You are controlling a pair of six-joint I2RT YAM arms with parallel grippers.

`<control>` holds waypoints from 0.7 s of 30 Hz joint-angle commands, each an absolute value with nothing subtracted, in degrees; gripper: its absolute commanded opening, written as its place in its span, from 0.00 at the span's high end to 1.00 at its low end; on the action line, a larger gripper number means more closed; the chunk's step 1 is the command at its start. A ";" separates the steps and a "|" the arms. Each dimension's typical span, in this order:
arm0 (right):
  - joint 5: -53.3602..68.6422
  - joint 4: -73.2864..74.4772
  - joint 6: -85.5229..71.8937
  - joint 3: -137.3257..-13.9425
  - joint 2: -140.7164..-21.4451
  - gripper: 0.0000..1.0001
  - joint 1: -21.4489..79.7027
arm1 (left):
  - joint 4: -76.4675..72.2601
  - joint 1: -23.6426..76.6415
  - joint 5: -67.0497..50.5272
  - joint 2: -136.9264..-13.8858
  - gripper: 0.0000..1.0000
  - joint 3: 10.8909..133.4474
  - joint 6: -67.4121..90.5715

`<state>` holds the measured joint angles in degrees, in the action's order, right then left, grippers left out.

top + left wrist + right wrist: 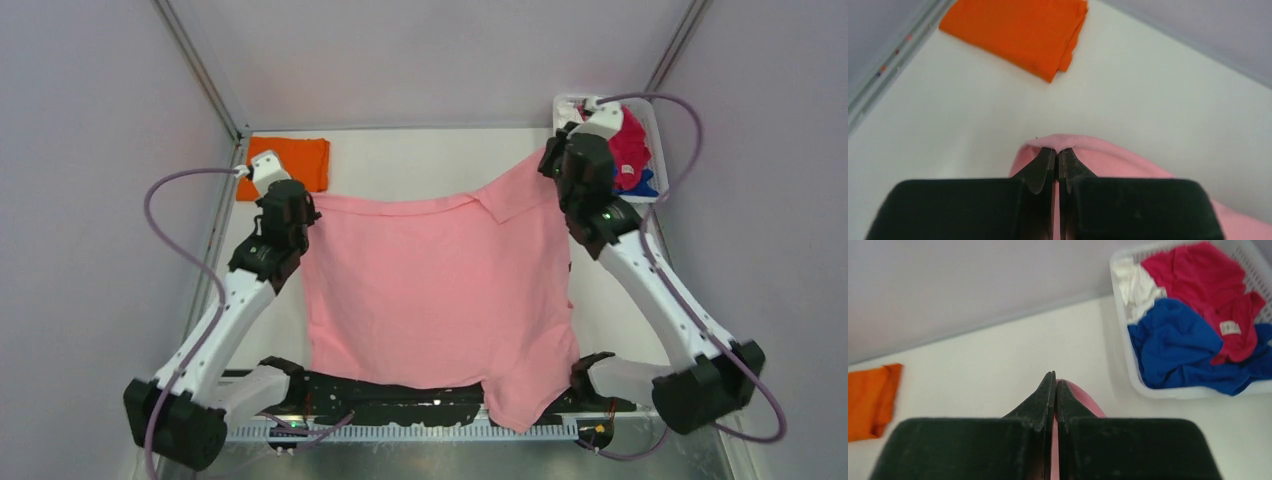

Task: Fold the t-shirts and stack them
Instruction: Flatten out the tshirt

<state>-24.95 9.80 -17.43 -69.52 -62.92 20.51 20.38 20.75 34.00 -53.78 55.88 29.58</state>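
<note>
A light pink t-shirt (440, 290) hangs spread between both arms over the table, its lower hem draped over the arm bases at the near edge. My left gripper (297, 215) is shut on its left upper corner; the pink cloth (1088, 150) shows pinched at the fingertips. My right gripper (556, 160) is shut on its right upper corner, where pink cloth (1083, 395) shows between the fingers. A folded orange t-shirt (292, 162) lies at the back left; it also shows in the left wrist view (1023, 32). Magenta-red (1208, 275), royal blue (1178, 345) and white (1135, 287) shirts lie crumpled in the basket.
A white plastic mesh basket (652, 150) stands at the back right corner; its rim shows in the right wrist view (1128, 360). Grey walls with metal frame rails (205, 75) enclose the white table (420, 160) on three sides.
</note>
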 commanded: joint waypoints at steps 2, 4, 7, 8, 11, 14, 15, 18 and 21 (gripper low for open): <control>-31.42 -2.20 -21.06 -65.88 -79.56 0.94 20.44 | 5.92 12.47 27.09 -73.75 1.00 52.76 36.61; -30.67 -5.34 -22.81 -66.92 -87.31 0.92 20.28 | 4.99 11.41 26.36 -82.07 1.00 56.49 36.66; -29.17 -6.37 -24.18 -72.35 -99.13 0.85 19.54 | 10.85 9.57 24.65 -95.24 0.82 67.17 37.17; -28.47 -6.35 -24.37 -73.84 -102.98 0.77 19.30 | 14.09 8.94 23.54 -98.12 0.78 71.22 37.52; -24.08 -4.98 -24.53 -80.96 -108.73 0.57 17.76 | 19.37 7.72 21.33 -104.33 0.10 80.27 36.98; -21.78 -1.64 -24.79 -84.59 -110.08 0.09 16.80 | 26.66 7.20 20.04 -106.52 0.00 87.14 36.65; -21.57 -0.69 -24.70 -84.31 -109.58 0.01 16.68 | 28.06 7.21 19.69 -106.02 0.00 87.60 36.54; -17.76 -0.39 -24.28 -79.86 -104.90 0.04 16.59 | 25.96 7.23 16.27 -100.89 0.00 82.25 36.80; -10.88 -0.48 -26.07 -74.58 -101.30 0.05 16.56 | 19.96 7.30 6.74 -93.72 0.00 71.10 37.67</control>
